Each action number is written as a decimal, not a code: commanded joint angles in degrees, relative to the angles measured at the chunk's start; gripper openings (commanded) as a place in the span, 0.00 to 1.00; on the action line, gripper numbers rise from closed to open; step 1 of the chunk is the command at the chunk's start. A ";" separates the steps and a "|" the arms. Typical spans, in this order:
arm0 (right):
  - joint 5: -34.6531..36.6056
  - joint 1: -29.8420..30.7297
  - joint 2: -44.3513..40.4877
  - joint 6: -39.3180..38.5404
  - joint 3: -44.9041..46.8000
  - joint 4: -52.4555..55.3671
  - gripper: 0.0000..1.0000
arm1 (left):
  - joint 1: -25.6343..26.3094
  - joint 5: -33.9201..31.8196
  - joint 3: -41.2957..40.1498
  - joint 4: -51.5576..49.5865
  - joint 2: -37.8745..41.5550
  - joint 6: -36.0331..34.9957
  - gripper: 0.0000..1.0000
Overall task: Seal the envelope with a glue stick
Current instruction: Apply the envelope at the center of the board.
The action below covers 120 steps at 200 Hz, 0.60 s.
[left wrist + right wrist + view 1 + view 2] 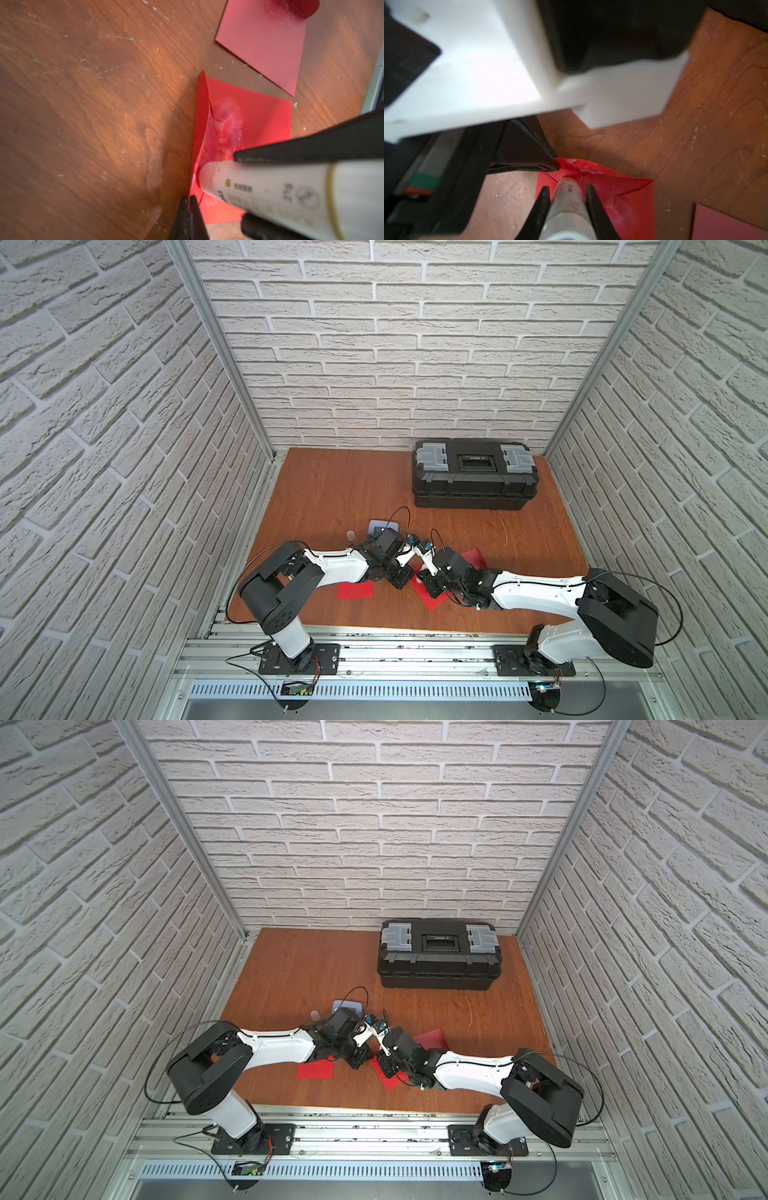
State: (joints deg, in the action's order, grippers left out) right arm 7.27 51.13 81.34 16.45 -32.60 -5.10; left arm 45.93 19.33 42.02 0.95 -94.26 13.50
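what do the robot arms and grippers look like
Both the left arm and right arm have white shells with bulky black joint housings, on black base plates. Thin black cables loop over them. The left gripper and right gripper have slim, tapering black fingers.

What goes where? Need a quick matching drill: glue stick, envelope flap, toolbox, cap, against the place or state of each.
Things:
1 glue stick
2 envelope flap
3 toolbox
4 cap

States:
A shut, at the far end of the table
B pinched by the left gripper
C on the table, off the stick
D held by the right gripper

Pairs: 1-D, 2-B, 3-A, 4-C
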 commanded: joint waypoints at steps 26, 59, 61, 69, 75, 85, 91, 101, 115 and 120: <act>6.35 -0.02 -5.26 4.29 2.75 12.23 0.03 | -0.41 -2.00 -1.68 -2.80 3.05 -1.50 0.00; 3.85 -1.94 -14.47 5.02 4.03 10.86 0.03 | -0.32 -3.37 -3.07 -4.15 5.05 -1.52 0.00; 3.70 -2.18 -15.48 5.16 4.11 10.95 0.03 | -0.32 -3.48 -3.15 -4.23 5.18 -1.54 0.00; 3.27 -2.88 -17.55 5.60 4.47 10.99 0.03 | -0.33 -3.83 -3.43 -4.54 5.63 -1.54 0.00; 2.96 -3.62 -19.20 5.78 4.70 11.04 0.03 | -0.32 -4.06 -3.44 -4.84 5.88 -1.53 0.00; 2.71 -4.80 -21.77 6.21 5.15 11.40 0.03 | -0.23 -4.30 -3.48 -5.27 6.18 -1.66 0.00; 2.54 -5.58 -23.12 6.27 5.35 11.60 0.03 | -0.23 -4.32 -3.44 -5.48 6.27 -1.72 0.00; 2.06 -6.88 -25.01 6.23 5.64 11.76 0.03 | -0.20 -4.45 -3.33 -5.60 6.28 -1.65 0.00; 1.30 -8.60 -26.75 6.23 5.64 12.11 0.03 | -0.14 -4.37 -2.82 -5.61 6.28 -1.51 0.09; 0.86 -9.19 -27.10 6.14 5.62 12.21 0.03 | -0.11 -4.31 -2.57 -5.64 6.28 -1.54 0.13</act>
State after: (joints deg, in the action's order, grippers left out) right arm 9.78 44.25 56.58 21.85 -27.79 6.59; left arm 45.91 15.79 39.31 -3.46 -89.08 12.58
